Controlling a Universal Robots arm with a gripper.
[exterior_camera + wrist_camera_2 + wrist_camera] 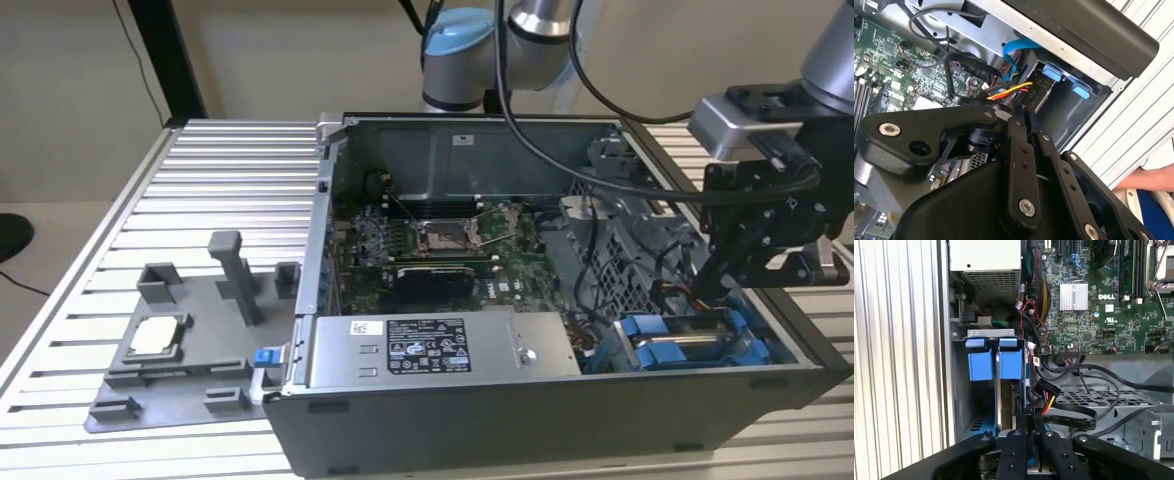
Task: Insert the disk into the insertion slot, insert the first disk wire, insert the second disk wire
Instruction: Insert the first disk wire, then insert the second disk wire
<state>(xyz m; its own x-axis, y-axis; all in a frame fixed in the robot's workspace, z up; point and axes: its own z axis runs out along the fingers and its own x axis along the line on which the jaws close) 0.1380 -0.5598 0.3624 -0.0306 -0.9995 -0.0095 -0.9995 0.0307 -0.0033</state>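
The gripper (1029,426) hung over the drive cage (694,340) at the case's corner on the exterior view's right, its fingers (1019,450) pressed nearly together on a black connector (1030,416) trailing yellow, red and orange wires. The disk (1010,365) already sat in the slot (1002,390), long axis running away from the fingertips. Its connector edge looked just ahead of them.

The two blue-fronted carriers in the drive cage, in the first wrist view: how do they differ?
The carrier nearer the case wall stands beside the outer case side; the carrier nearer the motherboard sits next to the cable bundle. The gripper lines up with the motherboard-side one, not the wall-side one. Both show like blue fronts, seated level.
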